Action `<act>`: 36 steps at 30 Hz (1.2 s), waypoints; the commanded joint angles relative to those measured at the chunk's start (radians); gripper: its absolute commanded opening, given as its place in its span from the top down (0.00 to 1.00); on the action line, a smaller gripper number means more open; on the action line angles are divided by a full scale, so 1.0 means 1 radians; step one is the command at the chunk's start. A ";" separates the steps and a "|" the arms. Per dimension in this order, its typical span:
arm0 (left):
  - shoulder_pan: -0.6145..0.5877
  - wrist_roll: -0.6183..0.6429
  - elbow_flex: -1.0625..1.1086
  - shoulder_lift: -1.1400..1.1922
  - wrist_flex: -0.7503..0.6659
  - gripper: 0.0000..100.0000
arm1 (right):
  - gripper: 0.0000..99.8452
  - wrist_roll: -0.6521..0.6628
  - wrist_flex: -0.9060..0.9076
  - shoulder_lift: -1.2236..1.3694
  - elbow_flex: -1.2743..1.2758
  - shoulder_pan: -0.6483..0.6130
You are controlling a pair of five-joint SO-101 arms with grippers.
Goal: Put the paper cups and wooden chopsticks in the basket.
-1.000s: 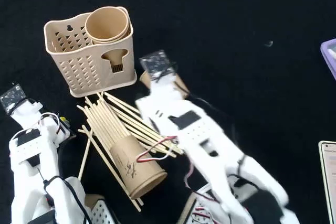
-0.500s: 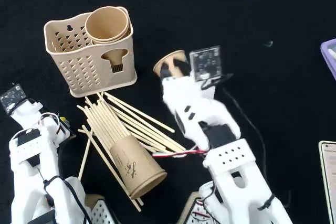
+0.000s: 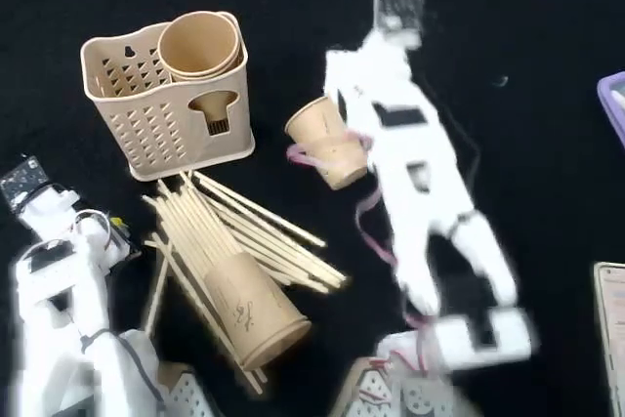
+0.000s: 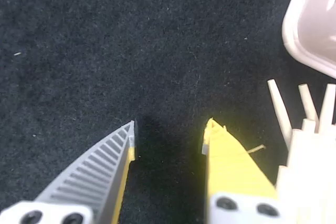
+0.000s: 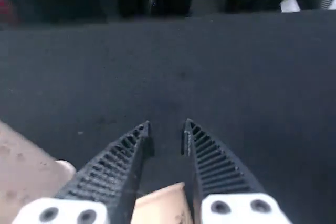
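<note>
Black tabletop (image 3: pixel 527 36): my right gripper (image 5: pixel 165 129), part open and empty, has moved up right of the basket (image 3: pixel 146 129), with 1 paper cup lying on the table there; my left gripper (image 4: pixel 168 132) gapes empty by the wooden chopsticks (image 3: pixel 229 231).

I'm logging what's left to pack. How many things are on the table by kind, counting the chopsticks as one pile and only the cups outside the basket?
Basket: 1
Chopstick pile: 1
Paper cups outside the basket: 2, the cup lying right of the basket and the lying cup on the pile
Total: 4
</note>
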 commanded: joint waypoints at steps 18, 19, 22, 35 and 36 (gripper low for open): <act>0.007 -0.003 -0.015 -0.021 -0.008 0.78 | 0.90 0.609 0.448 0.576 -0.837 0.029; 0.007 -0.003 -0.015 -0.021 -0.008 0.78 | 0.90 0.609 0.450 0.584 -0.835 0.029; 0.007 -0.003 -0.015 -0.023 -0.008 0.78 | 0.91 0.695 0.476 0.599 -0.814 0.035; 0.007 -0.003 -0.015 -0.023 -0.009 0.78 | 0.99 1.065 0.879 0.352 -0.556 0.044; 0.007 -0.003 -0.015 -0.023 -0.009 0.78 | 0.99 1.065 0.865 0.311 -0.509 0.063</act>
